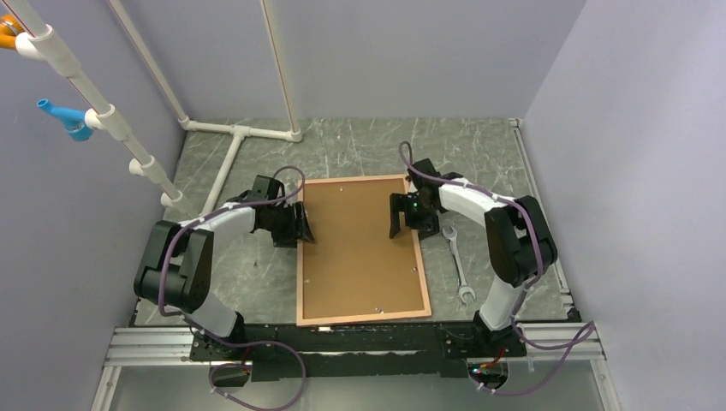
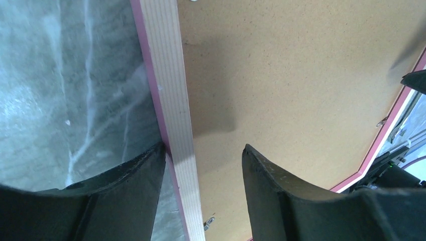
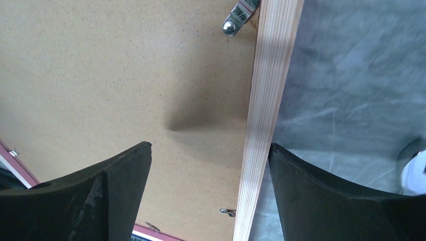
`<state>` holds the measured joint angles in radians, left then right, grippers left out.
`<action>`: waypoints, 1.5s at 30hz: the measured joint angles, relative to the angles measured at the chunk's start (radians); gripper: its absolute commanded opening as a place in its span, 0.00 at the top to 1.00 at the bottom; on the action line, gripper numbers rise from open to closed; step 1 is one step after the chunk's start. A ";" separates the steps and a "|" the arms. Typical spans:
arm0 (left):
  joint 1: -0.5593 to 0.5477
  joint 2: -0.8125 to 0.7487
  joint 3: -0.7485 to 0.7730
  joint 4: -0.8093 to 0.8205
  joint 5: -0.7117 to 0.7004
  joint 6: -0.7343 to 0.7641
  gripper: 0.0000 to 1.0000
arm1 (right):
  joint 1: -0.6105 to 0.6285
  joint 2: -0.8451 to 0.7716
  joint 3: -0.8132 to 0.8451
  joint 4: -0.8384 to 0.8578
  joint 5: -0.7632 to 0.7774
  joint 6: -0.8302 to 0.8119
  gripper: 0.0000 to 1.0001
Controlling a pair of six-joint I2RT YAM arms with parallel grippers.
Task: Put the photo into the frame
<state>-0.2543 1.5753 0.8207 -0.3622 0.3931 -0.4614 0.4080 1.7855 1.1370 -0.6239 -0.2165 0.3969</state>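
The frame [image 1: 300,287] lies back-up on the counter [image 1: 479,163], backing board [image 1: 360,248] showing. The left end effector [image 1: 301,233] straddles its 9 o'clock rail, jaws apart. The right end effector [image 1: 409,224] gapes wide across the 3 o'clock rail.

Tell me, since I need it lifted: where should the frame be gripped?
On its long side rails, from above: the frame lies flat, and only those narrow wooden edges fit between jaws. The left gripper and right gripper straddle them, open.

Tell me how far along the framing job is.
Done: the backing board sits inside the frame, face down. In hand: the open left gripper and right gripper straddle its side rails. Left: unclear; no photo shows, possibly already under the board.
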 measured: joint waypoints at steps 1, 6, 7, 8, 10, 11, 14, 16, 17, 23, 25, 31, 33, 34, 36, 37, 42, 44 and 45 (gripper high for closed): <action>-0.002 -0.008 -0.008 0.000 0.001 -0.001 0.39 | 0.003 -0.012 -0.015 -0.002 -0.003 0.002 0.13; -0.020 -0.052 -0.052 0.005 0.000 -0.005 0.37 | 0.012 -0.053 -0.059 -0.014 -0.005 0.015 0.08; -0.022 -0.058 -0.057 0.004 0.000 -0.005 0.36 | 0.013 -0.053 -0.059 -0.015 -0.004 0.016 0.07; -0.024 -0.062 -0.060 0.001 -0.001 -0.005 0.35 | 0.013 -0.053 -0.058 -0.018 -0.003 0.017 0.05; -0.028 -0.064 -0.060 -0.005 -0.001 -0.005 0.35 | 0.013 -0.052 -0.043 -0.036 0.005 0.019 0.04; -0.028 -0.064 -0.060 -0.006 -0.002 -0.005 0.35 | 0.012 -0.048 -0.026 -0.048 0.010 0.019 0.04; -0.029 -0.064 -0.060 -0.010 -0.002 -0.005 0.35 | 0.006 -0.006 0.065 -0.078 0.032 0.023 0.05; -0.029 -0.064 -0.060 -0.010 -0.002 -0.003 0.35 | -0.006 0.039 0.138 -0.082 0.044 0.026 0.08; -0.029 -0.064 -0.060 -0.011 -0.002 -0.003 0.35 | -0.013 0.064 0.174 -0.081 0.055 0.026 0.09; -0.029 -0.064 -0.059 -0.018 -0.006 -0.002 0.35 | -0.040 0.190 0.308 -0.088 0.134 0.039 0.16; -0.029 -0.064 -0.059 -0.018 -0.006 -0.002 0.35 | -0.043 0.228 0.338 -0.100 0.160 0.040 0.22; -0.030 -0.064 -0.059 -0.017 -0.006 -0.001 0.35 | -0.043 0.259 0.354 -0.110 0.188 0.049 0.39; -0.030 -0.064 -0.059 -0.017 -0.006 0.001 0.35 | -0.042 0.259 0.354 -0.109 0.189 0.051 0.44; -0.030 -0.063 -0.058 -0.018 -0.006 0.001 0.35 | -0.041 0.259 0.354 -0.109 0.189 0.052 0.45; -0.031 -0.063 -0.057 -0.020 -0.008 0.002 0.35 | -0.039 0.259 0.354 -0.108 0.185 0.053 0.46; -0.031 -0.063 -0.057 -0.020 -0.008 0.002 0.35 | -0.039 0.258 0.351 -0.107 0.186 0.053 0.48; -0.031 -0.061 -0.053 -0.024 -0.012 0.002 0.35 | -0.039 0.230 0.311 -0.089 0.188 0.053 0.66; -0.031 -0.061 -0.053 -0.024 -0.015 0.002 0.35 | -0.042 0.219 0.298 -0.088 0.200 0.050 0.69; -0.031 -0.061 -0.052 -0.024 -0.016 0.002 0.35 | -0.043 0.215 0.293 -0.087 0.203 0.050 0.70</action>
<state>-0.2852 1.5143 0.7689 -0.3866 0.3767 -0.4599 0.3653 2.0003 1.4303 -0.7109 -0.0139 0.4473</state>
